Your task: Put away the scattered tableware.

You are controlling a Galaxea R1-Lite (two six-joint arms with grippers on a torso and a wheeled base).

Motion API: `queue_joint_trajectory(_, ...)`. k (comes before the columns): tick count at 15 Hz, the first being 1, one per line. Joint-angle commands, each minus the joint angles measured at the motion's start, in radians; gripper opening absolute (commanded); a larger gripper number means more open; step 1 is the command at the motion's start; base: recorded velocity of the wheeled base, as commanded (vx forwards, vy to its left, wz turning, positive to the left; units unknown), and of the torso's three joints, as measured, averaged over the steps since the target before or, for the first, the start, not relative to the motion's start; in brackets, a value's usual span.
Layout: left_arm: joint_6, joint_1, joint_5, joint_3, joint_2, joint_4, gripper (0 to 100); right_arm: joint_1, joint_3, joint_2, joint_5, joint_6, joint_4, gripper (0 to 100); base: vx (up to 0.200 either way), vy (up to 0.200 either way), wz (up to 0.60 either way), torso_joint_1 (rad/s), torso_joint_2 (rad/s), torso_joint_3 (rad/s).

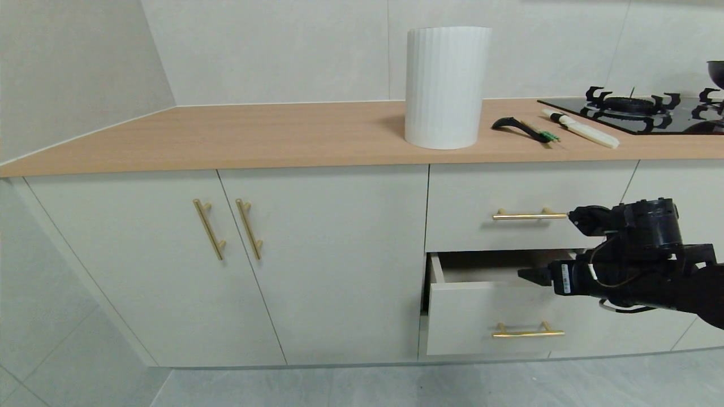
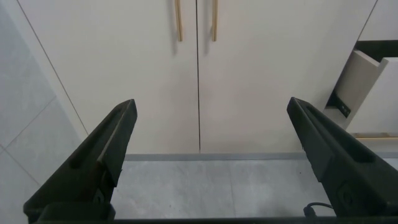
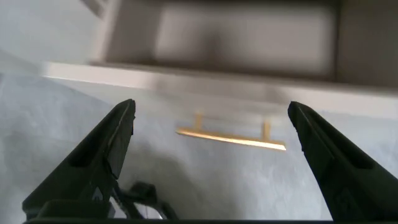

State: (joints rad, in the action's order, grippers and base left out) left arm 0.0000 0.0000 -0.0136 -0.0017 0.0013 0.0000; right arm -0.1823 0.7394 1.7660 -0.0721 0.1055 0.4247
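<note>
On the wooden counter (image 1: 254, 135) lie a black-handled utensil with a green tip (image 1: 517, 127) and a long cream-coloured utensil (image 1: 582, 129), to the right of a tall white ribbed container (image 1: 447, 87). Below them the lower drawer (image 1: 481, 316) stands pulled partly out, with its gold handle (image 1: 529, 332) on the front. My right gripper (image 1: 551, 247) hangs open just over the drawer's front edge; in the right wrist view the gripper (image 3: 211, 109) frames the handle (image 3: 231, 140), holding nothing. My left gripper (image 2: 211, 104) is open and holds nothing, low before the cabinet doors (image 2: 199, 62).
A black gas hob (image 1: 633, 110) sits at the counter's right end. The upper drawer (image 1: 526, 203) is closed, with a gold handle. Two cabinet doors with gold handles (image 1: 226, 229) fill the left. Grey tiled floor (image 2: 205, 186) lies below. The open drawer's side (image 2: 360, 81) shows beside the left arm.
</note>
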Motion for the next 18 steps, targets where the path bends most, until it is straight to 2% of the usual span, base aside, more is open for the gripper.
queue_joint_trajectory(1,0.000,0.000,0.000,0.000,0.000,0.002,100,-0.012,-0.008,0.001,0.028,0.000,0.032,100,0.000,0.000,0.00,0.000,0.00,0.000)
queue_joint_trajectory(2,0.000,0.000,0.000,0.000,0.000,0.000,100,-0.016,-0.014,0.033,0.057,0.000,0.074,100,0.000,0.000,0.00,0.000,0.00,0.000)
queue_joint_trajectory(4,0.000,0.000,0.000,0.000,0.000,0.000,100,-0.037,-0.052,0.121,0.126,-0.004,0.241,100,0.000,0.000,0.00,0.000,0.00,0.000)
queue_joint_trajectory(5,0.000,0.000,0.000,0.000,0.000,0.000,100,-0.039,-0.055,0.132,0.132,-0.004,0.261,100,0.000,0.000,0.00,0.000,0.00,0.000)
queue_joint_trajectory(6,0.000,0.000,0.000,0.000,0.000,0.000,100,-0.055,-0.066,0.205,0.183,-0.004,0.394,100,0.000,0.000,0.00,0.000,0.00,0.000)
queue_joint_trajectory(10,0.000,0.000,0.000,0.000,0.000,0.002,100,-0.057,-0.063,0.336,0.230,-0.004,0.589,100,0.000,0.000,0.00,0.000,0.00,0.000)
queue_joint_trajectory(18,0.000,0.000,0.000,0.000,0.000,0.000,100,-0.055,-0.058,0.394,0.233,-0.006,0.620,100,0.000,0.000,0.00,0.000,0.00,0.000)
